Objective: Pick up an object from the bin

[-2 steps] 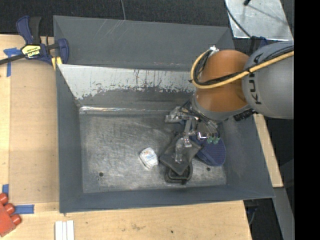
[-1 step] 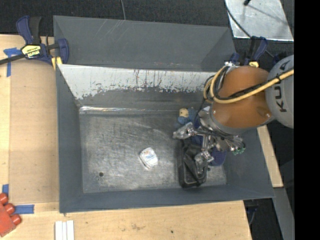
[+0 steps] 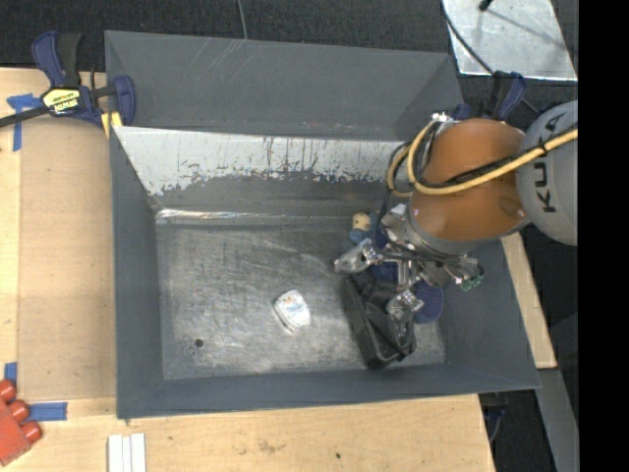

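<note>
KUKA arm [image 3: 552, 180], claw [image 3: 403, 308] over black bundle [image 3: 373, 334].

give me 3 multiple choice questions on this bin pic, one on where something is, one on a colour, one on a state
1. Where in the bin is the gripper?
A) over the left of the floor
B) over the right of the floor, above the black thing
C) outside, past the far wall

2. What colour is the small crumpled thing near the middle of the floor?
A) white
B) red
C) green

3. How does the small crumpled thing lie?
A) lifted in the air
B) perched on the rim
C) on the floor, apart from the gripper

Answers:
1 B, the gripper hangs low on the right with the black thing beneath it.
2 A, it shows white against the grey floor.
3 C, bare floor lies between it and the gripper.
</note>
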Available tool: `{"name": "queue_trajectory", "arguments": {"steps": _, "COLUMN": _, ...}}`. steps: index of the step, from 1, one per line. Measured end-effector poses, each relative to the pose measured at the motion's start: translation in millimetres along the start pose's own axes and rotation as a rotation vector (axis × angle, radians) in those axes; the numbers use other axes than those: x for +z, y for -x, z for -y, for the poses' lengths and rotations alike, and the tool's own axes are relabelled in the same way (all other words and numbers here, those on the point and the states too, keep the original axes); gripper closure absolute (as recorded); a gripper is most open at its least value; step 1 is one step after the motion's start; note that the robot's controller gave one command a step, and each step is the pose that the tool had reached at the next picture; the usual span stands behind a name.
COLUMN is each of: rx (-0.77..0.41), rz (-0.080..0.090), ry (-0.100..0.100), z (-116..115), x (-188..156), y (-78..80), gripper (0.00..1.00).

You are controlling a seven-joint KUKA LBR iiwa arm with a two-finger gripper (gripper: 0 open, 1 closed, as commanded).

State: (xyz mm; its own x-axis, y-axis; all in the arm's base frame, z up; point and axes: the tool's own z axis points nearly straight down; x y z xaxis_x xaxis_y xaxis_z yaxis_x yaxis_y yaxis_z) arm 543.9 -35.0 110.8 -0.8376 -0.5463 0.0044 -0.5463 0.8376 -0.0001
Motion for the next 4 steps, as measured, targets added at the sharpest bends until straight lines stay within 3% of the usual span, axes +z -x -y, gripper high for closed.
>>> {"name": "queue_trajectory", "arguments": {"steps": 1, "rx": -0.402, "rz": -0.021, "ry": 0.007, "z": 41, "x": 0, "y": 52.4, "gripper": 0.0}}
{"name": "queue_trajectory", "arguments": {"steps": 2, "rx": -0.401, "rz": -0.023, "ry": 0.008, "z": 42, "x": 0, "y": 52.8, "gripper": 1.0}}
{"name": "queue_trajectory", "arguments": {"steps": 3, "rx": -0.41, "rz": 0.005, "ry": 0.0, "z": 39, "x": -33, "y": 52.8, "gripper": 1.0}}
{"name": "queue_trajectory", "arguments": {"steps": 4, "rx": -0.411, "rz": 0.005, "ry": 0.0, "z": 39, "x": -33, "y": 52.8, "gripper": 1.0}}
